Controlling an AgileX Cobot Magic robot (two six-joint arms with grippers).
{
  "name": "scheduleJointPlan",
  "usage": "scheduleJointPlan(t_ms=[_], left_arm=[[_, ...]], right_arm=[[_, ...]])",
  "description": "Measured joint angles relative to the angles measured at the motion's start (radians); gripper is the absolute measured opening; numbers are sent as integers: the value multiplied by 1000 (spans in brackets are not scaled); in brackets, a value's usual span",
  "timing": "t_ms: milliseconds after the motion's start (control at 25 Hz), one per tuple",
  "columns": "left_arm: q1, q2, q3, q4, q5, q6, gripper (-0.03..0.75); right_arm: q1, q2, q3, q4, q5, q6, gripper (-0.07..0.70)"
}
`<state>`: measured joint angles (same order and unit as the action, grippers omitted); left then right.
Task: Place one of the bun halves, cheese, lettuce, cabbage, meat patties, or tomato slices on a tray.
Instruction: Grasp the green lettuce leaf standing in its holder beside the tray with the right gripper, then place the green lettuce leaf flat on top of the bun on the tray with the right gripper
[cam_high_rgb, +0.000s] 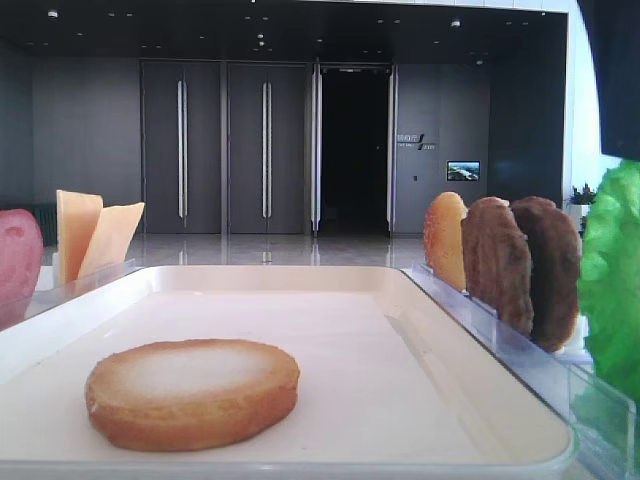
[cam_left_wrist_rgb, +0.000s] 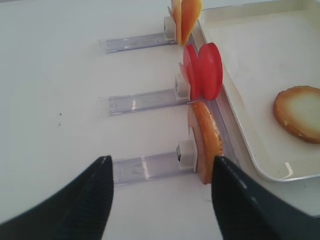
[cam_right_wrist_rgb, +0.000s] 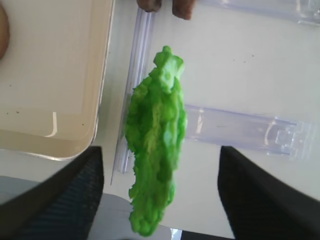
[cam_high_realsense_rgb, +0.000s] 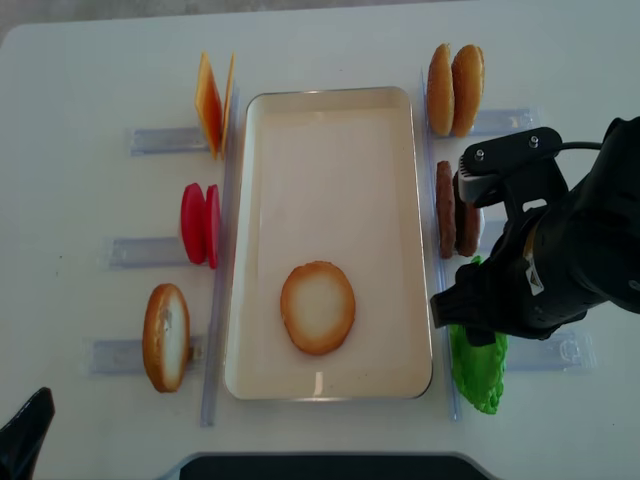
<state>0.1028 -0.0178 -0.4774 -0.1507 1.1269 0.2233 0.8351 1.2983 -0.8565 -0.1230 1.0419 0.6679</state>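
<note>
Green lettuce (cam_right_wrist_rgb: 156, 150) stands between the spread, released fingers of the right claw (cam_right_wrist_rgb: 160, 192); the left claw (cam_left_wrist_rgb: 160, 190) is also released.

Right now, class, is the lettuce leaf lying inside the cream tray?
No. In the right wrist view the lettuce stands outside the tray, beside a clear rack past the tray's rim.

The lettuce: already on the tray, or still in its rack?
Still in its rack. The lettuce stands on edge in the clear rack outside the tray; only a bun half lies there.
</note>
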Motion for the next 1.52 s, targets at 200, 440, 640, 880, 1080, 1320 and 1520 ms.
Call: scheduleJointPlan(t_ms=[200, 440, 640, 880, 1080, 1320, 1520], left_arm=[[0, 0, 0, 0, 0, 0, 471], [0, 0, 0, 0, 0, 0, 471], [0, 0, 0, 0, 0, 0, 471], [0, 0, 0, 0, 0, -1, 471], [0, 0, 0, 0, 0, -3, 471], [0, 0, 0, 0, 0, -3, 471], [0, 0, 0, 0, 0, -3, 471]], right_arm=[[0, 0, 0, 0, -2, 0, 340], [0, 0, 0, 0, -4, -2, 158], [0, 0, 0, 0, -4, -22, 52], [0, 0, -6, 33, -7, -26, 52], [0, 0, -76, 101, -6, -43, 52], [0, -2, -184, 123, 33, -65, 52], [0, -2, -250, 123, 89, -71, 52]])
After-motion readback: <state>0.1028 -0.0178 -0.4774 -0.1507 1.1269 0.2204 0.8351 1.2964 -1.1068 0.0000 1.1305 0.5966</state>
